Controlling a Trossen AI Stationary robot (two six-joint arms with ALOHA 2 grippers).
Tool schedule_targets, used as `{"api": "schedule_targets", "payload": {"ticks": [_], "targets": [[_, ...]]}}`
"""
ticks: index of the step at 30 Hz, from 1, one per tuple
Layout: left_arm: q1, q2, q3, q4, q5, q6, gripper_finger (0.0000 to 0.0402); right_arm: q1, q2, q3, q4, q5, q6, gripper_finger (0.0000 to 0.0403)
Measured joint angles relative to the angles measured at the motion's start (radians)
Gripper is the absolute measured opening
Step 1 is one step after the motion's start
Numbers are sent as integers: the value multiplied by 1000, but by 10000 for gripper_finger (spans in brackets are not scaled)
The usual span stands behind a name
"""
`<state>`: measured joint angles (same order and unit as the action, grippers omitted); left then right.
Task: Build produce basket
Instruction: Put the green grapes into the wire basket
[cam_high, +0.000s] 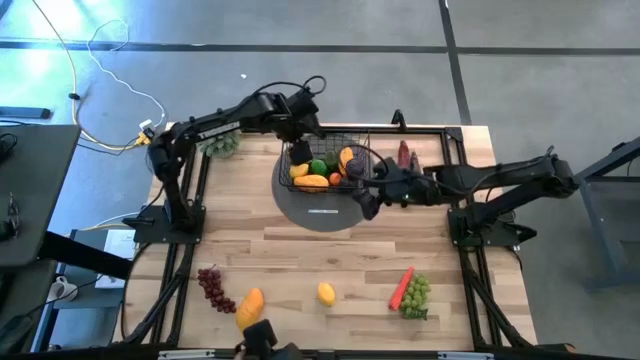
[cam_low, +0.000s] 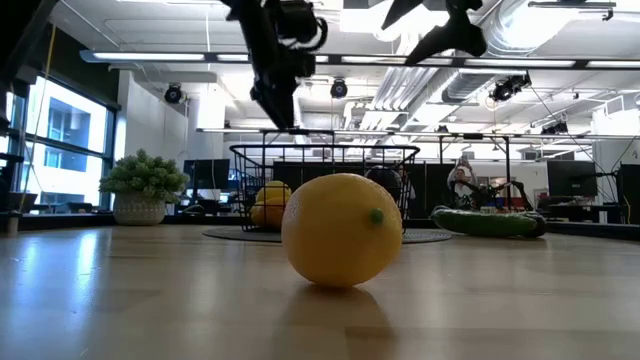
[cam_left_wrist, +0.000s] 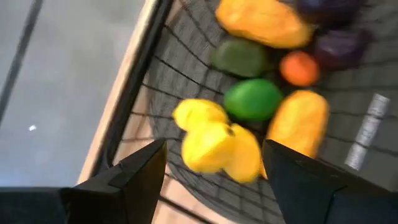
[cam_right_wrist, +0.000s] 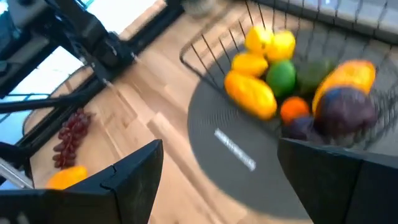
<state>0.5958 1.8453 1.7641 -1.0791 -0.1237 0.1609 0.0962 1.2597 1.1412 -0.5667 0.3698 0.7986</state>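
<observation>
Two open, empty grippers, left and right, hovered as we watched by the black wire-mesh basket holding colourful toy produce.

The basket is black wire mesh and sits on a flat grey disc. Inside lie yellow lemons, a bright green fruit, a small orange one, orange-yellow mangoes and a dark purple piece. On the pale wood table are dark red grapes, a red carrot, green grapes and a yellow lemon.
</observation>
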Motion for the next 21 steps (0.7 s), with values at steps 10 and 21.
{"api": "schedule_targets", "payload": {"ticks": [10,21], "targets": [[-88,-138,2,-70,38,0,255,112,30,0,-179,-44,401,298],[-231,-249,1,-141,37,-41,255,221,62,-1,-354,-207,712,298]]}}
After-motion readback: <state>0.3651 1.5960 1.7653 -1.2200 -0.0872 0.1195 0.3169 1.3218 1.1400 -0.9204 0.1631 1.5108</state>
